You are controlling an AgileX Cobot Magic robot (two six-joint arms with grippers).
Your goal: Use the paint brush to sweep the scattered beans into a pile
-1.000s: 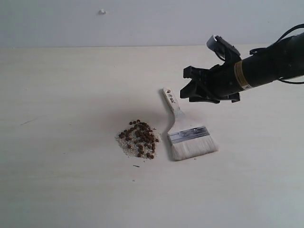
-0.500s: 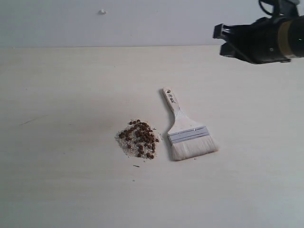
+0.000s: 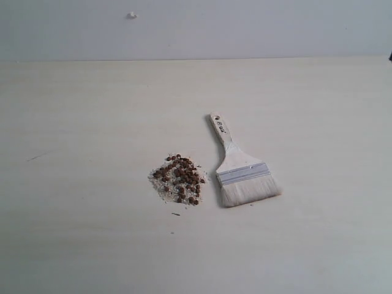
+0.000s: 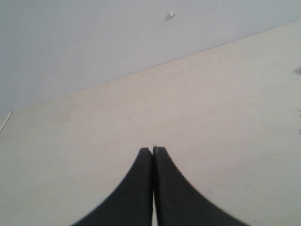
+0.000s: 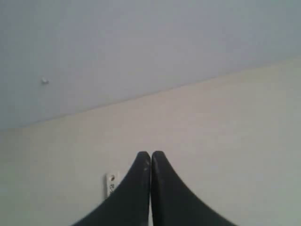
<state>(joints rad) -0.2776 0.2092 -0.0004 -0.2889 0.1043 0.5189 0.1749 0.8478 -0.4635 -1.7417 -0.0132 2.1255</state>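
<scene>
The reddish-brown beans (image 3: 179, 177) lie heaped with whitish grains in one small pile (image 3: 174, 190) near the middle of the pale table. Just right of it the paint brush (image 3: 241, 170) lies flat, bristles toward the front, handle pointing to the back. No arm shows in the exterior view. The left gripper (image 4: 153, 149) is shut and empty above bare table. The right gripper (image 5: 151, 153) is shut and empty too; the end of the paint brush (image 5: 111, 183) handle, with its hole, peeks out beside its fingers.
The pale wooden table (image 3: 73, 135) ends at a grey wall (image 3: 245, 24) behind. A small white speck (image 3: 131, 15) sits on that wall. A few stray bits (image 3: 176, 214) lie in front of the pile.
The right arm has pulled back up and to the right, out of the exterior view, and its gripper has shut. Brush and pile have not moved.
</scene>
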